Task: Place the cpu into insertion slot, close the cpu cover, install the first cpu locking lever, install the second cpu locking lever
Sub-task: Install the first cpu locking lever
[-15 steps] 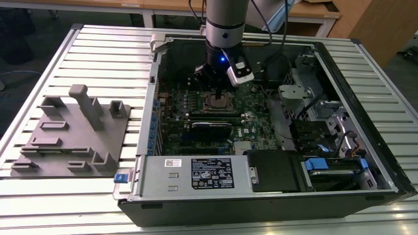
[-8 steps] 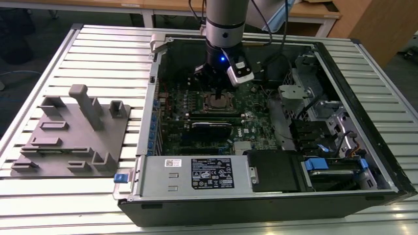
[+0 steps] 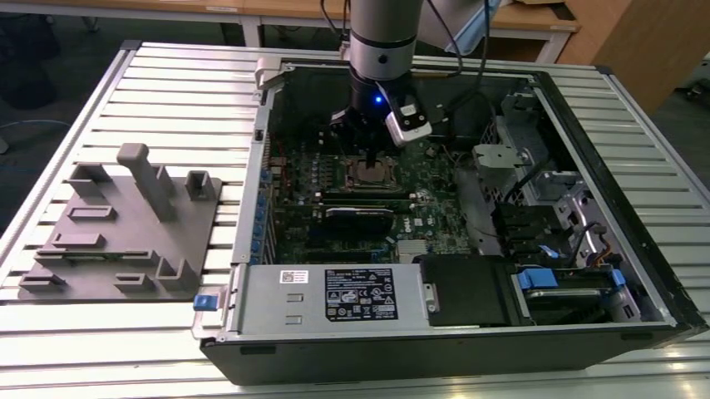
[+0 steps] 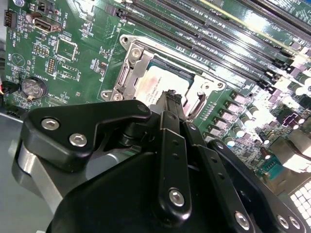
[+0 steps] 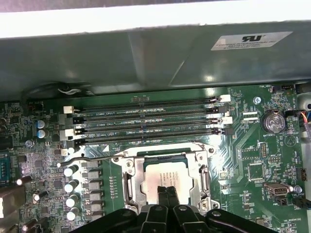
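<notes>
One cpu (image 5: 154,177) lies under one cpu cover (image 5: 137,182); the gripper (image 5: 166,189), with its fingers (image 5: 161,195) clenched, touches it. The exterior view adds one grey fixture (image 3: 122,241), at nine o'clock of the case (image 3: 444,357).

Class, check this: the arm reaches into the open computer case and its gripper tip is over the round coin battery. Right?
Wrong in one respect. The arm reaches into the open computer case, but the gripper tip is over the cpu, as the first wrist view shows.

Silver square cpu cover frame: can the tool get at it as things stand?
Probably yes. The tool hangs right over the pale silvery-grey cpu, and nothing stands between it and the thin silver cpu cover framing the chip.
</notes>
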You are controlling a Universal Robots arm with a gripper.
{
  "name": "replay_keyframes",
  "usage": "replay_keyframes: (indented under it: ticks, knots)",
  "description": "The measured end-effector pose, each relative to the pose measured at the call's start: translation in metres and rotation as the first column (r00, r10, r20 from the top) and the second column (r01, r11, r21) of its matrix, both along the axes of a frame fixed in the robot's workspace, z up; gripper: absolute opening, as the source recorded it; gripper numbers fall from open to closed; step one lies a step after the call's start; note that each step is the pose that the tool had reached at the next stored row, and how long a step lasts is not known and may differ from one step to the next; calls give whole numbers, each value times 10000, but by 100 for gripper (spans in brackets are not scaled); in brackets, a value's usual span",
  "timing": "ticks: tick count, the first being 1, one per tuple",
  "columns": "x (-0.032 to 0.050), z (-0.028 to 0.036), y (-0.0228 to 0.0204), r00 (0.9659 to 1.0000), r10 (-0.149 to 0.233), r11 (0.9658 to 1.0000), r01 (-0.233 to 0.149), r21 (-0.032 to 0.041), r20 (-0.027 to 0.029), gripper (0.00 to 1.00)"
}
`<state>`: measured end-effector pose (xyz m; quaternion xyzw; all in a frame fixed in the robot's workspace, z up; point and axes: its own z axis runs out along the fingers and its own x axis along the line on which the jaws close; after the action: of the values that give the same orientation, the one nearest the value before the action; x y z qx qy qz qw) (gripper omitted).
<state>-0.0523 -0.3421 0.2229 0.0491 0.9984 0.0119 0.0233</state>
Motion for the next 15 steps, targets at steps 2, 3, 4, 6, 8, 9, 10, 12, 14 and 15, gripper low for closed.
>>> replay_keyframes:
  ticks: [2, 3, 4, 6, 8, 9, 10, 12, 14, 15]
  knots:
    - [0, 20, 0, 10000, 0, 10000, 0, 0, 0, 10]
    - [0, 29, 0, 10000, 0, 10000, 0, 0, 0, 10]
    - [0, 29, 0, 10000, 1, 10000, -1, 0, 0, 10]
    - [0, 30, 0, 10000, 1, 10000, -1, 0, -1, 10]
    - [0, 33, 0, 10000, 0, 10000, 0, -2, -1, 10]
    - [0, 33, 0, 10000, 0, 10000, 0, 0, 0, 10]
    - [0, 33, 0, 10000, 0, 10000, 0, 0, -1, 10]
    - [0, 33, 0, 10000, 0, 10000, 0, 1, 0, 10]
    - [0, 35, 0, 10000, 0, 10000, 0, -1, -1, 10]
    - [0, 38, 0, 10000, 0, 10000, 0, -3, -2, 10]
